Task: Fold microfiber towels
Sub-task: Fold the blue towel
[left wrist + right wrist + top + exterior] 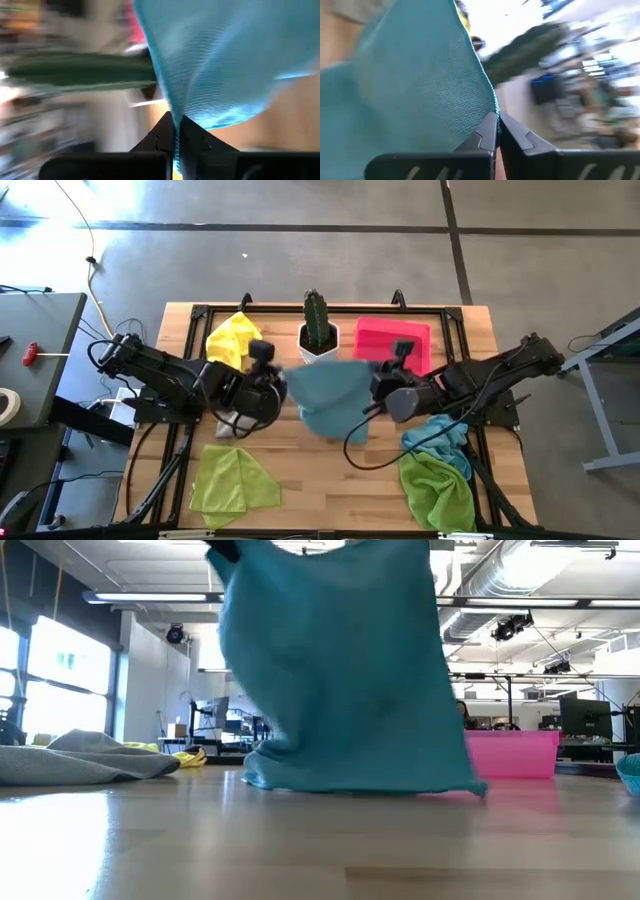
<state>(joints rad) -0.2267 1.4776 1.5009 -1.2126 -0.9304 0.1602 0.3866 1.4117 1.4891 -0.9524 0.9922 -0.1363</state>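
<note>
A teal-blue microfiber towel (327, 395) hangs over the middle of the table between my two grippers. In the low view it is a wide sheet (340, 670). My left gripper (282, 386) is shut on its left upper corner and my right gripper (375, 386) on its right upper corner. Other towels lie about: a yellow one (232, 338) at the far left, a lime green one (232, 480) near left, a light blue one (440, 435) and a green one (435, 490) near right, and a grey one (80, 760). My left gripper pinches the towel's edge (175, 116) between its two shut fingers (162, 135); the cloth fans out from the tips. The towel hangs below, and its lower edge (300, 785) touches the table. My right gripper pinches the opposite upper edge (493, 107) between its shut fingers (487, 132). The cloth falls away slack to one side.
A cactus in a white pot (318, 335) stands just behind the held towel. The pink tray (393, 340) sits at the far right. Bare wood (330, 480) lies between the near-left and near-right towels.
</note>
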